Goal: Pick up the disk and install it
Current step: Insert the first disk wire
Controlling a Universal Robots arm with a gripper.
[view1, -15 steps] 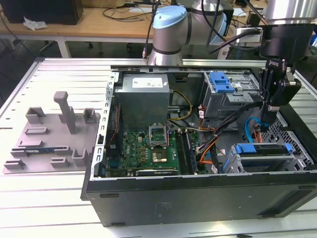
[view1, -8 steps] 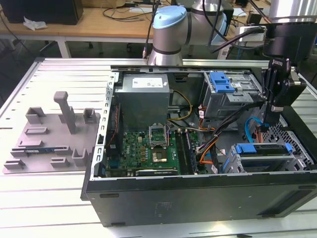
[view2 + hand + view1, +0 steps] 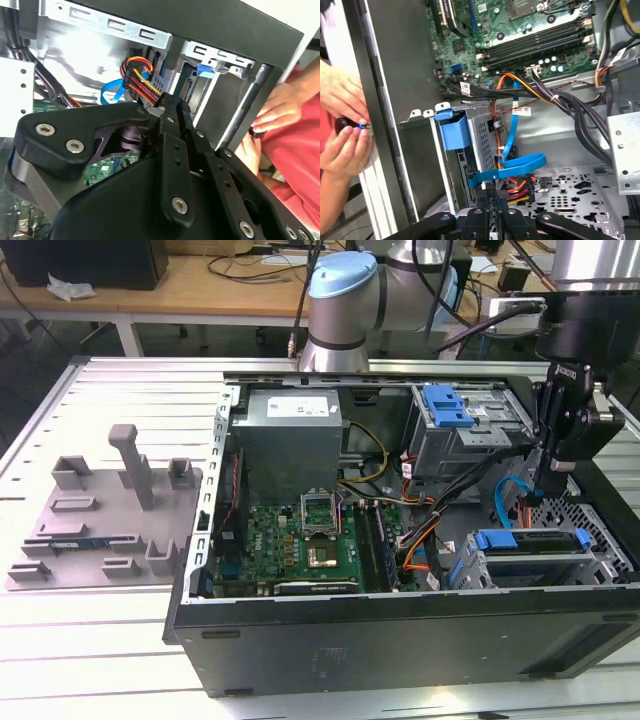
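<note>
Gripper clenched, likely holding something I can't make out, hangs in case; disk sits flat in bay at its 6 o'clock in exterior view, close below, long axis running 3-to-9.

Counter: pale metal top with lengthwise slots, evenly lit, no hard shadows. Behind it, at the top of the exterior view, a light wooden desk on white legs. On the desk: a black box, a crumpled white scrap and loose cables. Floor under the desk is dark.
</note>
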